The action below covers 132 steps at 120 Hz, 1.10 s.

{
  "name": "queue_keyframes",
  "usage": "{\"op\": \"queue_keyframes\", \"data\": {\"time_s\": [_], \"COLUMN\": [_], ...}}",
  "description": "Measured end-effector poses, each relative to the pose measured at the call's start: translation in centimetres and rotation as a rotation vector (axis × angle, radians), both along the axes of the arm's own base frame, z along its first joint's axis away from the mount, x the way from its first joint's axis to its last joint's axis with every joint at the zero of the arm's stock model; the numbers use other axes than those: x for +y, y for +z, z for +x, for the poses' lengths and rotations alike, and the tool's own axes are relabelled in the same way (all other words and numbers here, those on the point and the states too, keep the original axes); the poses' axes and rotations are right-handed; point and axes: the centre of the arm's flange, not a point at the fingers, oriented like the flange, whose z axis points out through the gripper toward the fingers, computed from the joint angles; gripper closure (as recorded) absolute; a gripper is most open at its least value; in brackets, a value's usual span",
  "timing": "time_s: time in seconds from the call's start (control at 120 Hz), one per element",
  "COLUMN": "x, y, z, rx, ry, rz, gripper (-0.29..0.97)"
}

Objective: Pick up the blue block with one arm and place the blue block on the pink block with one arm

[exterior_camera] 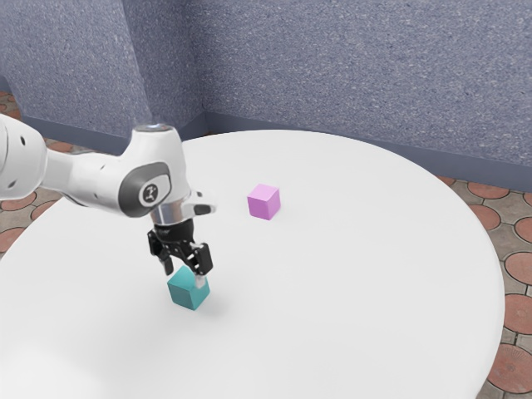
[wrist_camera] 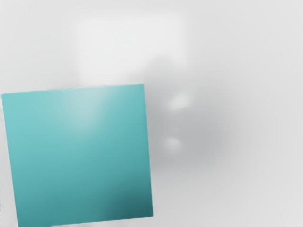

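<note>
status: early, nothing stacked yet | blue block [exterior_camera: 189, 293] sits on the surface [exterior_camera: 349, 274], not lifted | gripper [exterior_camera: 184, 268] right over it, fingers apart, probably not clamping, hard to see | pink block [exterior_camera: 263, 201] well apart, top bare | left: grab, lift, carry, place

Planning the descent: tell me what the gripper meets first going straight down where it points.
The blue block, right beneath the gripper. The wrist view shows it somewhat off-centre, so one finger may land on its top.
</note>
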Motion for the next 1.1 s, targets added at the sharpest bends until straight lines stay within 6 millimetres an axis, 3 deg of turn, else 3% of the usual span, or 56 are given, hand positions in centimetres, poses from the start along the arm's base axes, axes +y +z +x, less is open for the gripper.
{"op": "queue_keyframes", "data": {"time_s": [0.258, 0.767, 1.1], "x": [2.6, 2.4, 2.6], "y": [-2.3, -6.1, -6.6], "z": [0.9, 2.2, 2.3], "rx": [-0.002, -0.025, -0.03], "ry": [0.048, -0.004, 0.007], "rz": [-0.003, -0.015, -0.034], "gripper": [0.05, 0.07, 0.29]}}
